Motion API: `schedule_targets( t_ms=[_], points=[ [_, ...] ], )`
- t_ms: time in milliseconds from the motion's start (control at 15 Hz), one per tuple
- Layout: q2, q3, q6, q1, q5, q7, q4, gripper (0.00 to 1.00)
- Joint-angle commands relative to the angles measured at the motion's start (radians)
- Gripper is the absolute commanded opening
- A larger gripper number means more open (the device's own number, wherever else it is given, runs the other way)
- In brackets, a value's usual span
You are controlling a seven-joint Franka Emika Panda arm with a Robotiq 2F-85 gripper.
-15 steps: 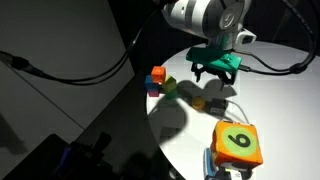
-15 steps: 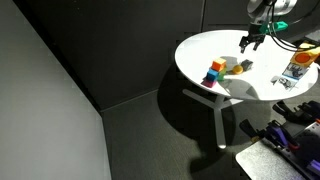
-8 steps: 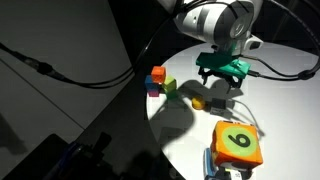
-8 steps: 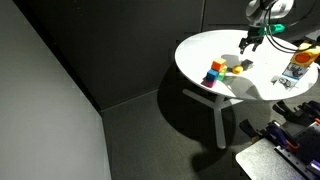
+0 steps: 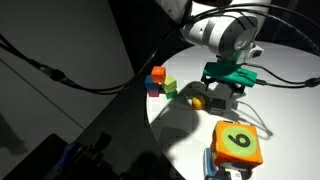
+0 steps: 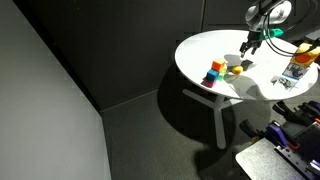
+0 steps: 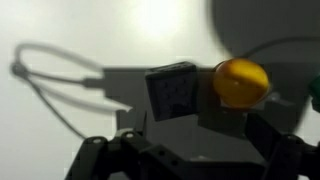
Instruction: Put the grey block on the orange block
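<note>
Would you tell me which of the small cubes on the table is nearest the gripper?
The grey block, directly ahead of the open gripper beside the yellow ball; the orange block and green cube sit farther away.

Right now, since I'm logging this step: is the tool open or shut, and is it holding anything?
Tool: open, holding nothing; the grey block lies just ahead, ungripped.
</note>
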Motion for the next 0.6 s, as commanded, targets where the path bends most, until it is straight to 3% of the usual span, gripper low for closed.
schedule_targets(
  t_ms=[0, 533],
  points=[
    [0.042, 0.023, 0.009, -0.029, -0.010, -0.051, 0.044, 1.00],
    [0.084, 0.027, 0.039, -0.034, -0.016, -0.079, 0.064, 1.00]
  ],
)
